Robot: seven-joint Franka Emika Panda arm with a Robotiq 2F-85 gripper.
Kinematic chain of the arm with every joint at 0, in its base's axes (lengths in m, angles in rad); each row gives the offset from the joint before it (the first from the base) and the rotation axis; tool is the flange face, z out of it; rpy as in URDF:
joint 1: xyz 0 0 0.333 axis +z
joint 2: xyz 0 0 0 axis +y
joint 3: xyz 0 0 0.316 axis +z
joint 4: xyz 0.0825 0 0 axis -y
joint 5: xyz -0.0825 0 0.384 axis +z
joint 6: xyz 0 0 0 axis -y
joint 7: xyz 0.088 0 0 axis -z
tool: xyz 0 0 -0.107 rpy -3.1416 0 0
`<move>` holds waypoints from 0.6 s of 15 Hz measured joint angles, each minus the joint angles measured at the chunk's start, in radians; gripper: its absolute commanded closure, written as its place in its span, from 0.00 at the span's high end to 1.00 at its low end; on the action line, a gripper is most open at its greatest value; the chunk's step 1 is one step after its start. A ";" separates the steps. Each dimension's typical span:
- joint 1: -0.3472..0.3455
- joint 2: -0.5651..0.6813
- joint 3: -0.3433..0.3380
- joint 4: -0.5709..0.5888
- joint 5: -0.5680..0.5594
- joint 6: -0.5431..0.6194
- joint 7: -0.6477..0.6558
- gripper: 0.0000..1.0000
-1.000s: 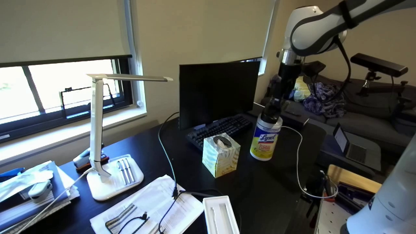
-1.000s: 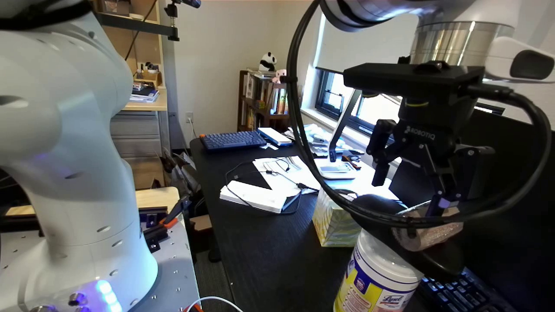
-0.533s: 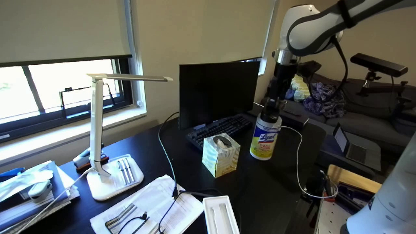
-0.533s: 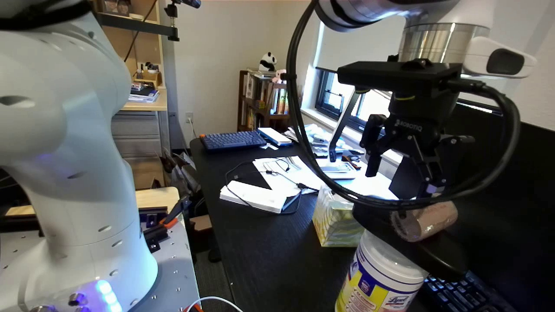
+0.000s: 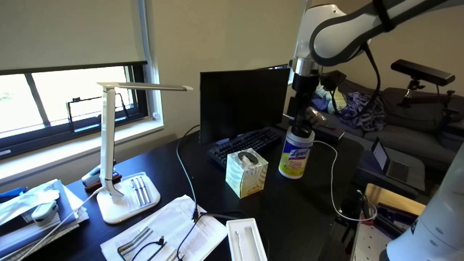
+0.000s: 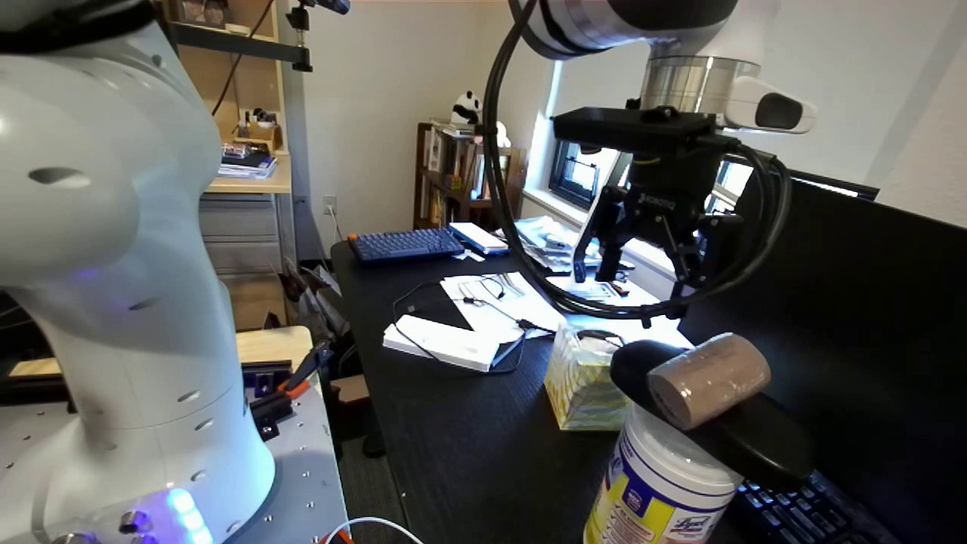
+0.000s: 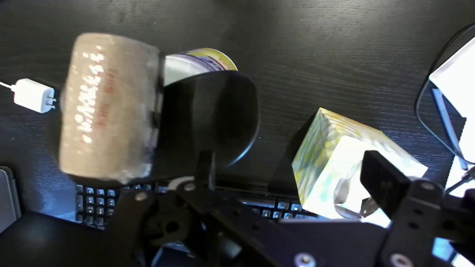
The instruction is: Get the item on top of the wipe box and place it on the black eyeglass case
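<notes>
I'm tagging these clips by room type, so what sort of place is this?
Probably a home office or study, though a workplace office can't be ruled out: an exterior view shows a large monitor and a desk lamp, with a couch in the background.

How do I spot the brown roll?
Find the big black monitor. Near it stands a Lysol canister with a black case on top. On that case lies the brown roll: it's on its side, unlike the upright canister, and brown, unlike the black case.
</notes>
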 measured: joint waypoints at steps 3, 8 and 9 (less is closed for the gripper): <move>0.012 0.000 0.014 -0.006 0.001 0.000 0.016 1.00; 0.014 0.000 0.024 -0.006 0.022 0.000 0.023 1.00; 0.014 0.000 0.025 -0.007 0.022 0.000 0.032 1.00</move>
